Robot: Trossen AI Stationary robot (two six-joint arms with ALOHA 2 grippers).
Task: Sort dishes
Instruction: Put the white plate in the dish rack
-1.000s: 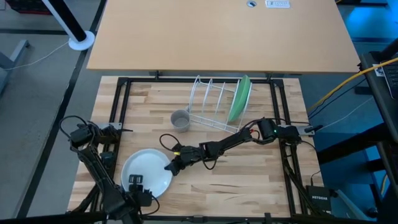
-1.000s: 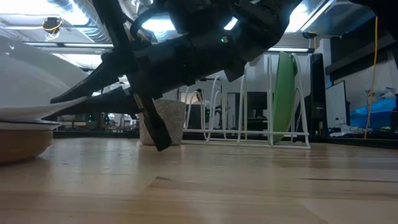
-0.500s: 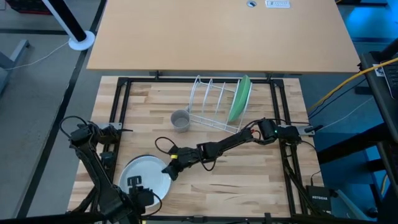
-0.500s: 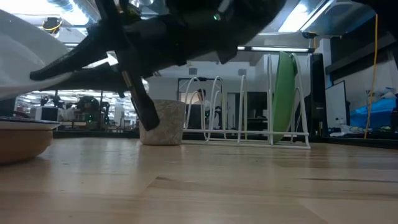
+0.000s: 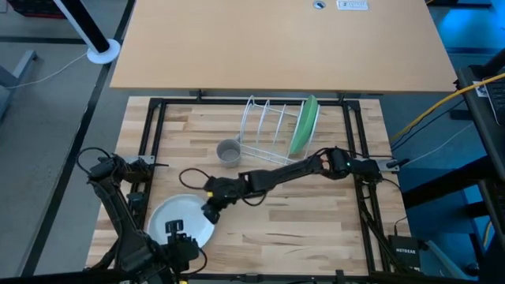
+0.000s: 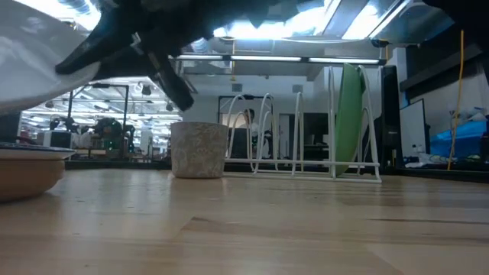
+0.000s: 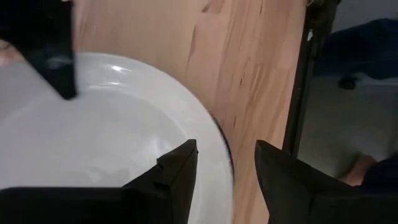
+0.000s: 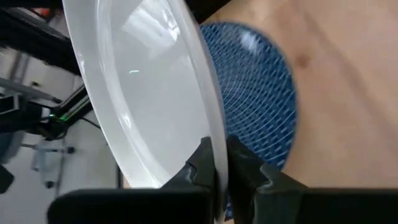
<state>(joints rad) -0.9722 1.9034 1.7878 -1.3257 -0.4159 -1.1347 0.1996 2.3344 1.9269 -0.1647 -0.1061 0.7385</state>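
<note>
My right hand [image 8: 214,163] is pinched shut on the rim of the white plate [image 5: 183,223], and the hold is thin: only my two fingertips clamp one edge, with the whole disc hanging out beyond them. I judge the main risk to be the plate pivoting or sliding out of that pinch, since its weight sits well away from my fingers; a quick swing toward the wire rack [image 5: 267,129] would make that worse. If it slips it would land back on the dark blue plate [image 8: 264,93] lying just under it, and could chip both or knock the stack askew. Another risk is my left hand [image 7: 224,171], which waits just beside the far rim of the white plate with its fingers apart and gripping nothing; if I drag the plate that way the rim could strike it. The grey cup [image 5: 229,152] stands between my right hand and the rack, so a low carry could clip it.

The white plate is tilted, not flat: the edge in my fingers is raised, the opposite edge dips toward the stack, and its hollow face looks up and away from my wrist. Being round it has no true long axis; the line that matters runs from my pinch straight across to the far rim. The brown-orange plate [image 6: 27,169] rests on the bench [image 5: 316,221] at the bottom of the pile, and the green plate [image 5: 303,125] already stands upright in the rack's end slot, far beyond my right hand
</note>
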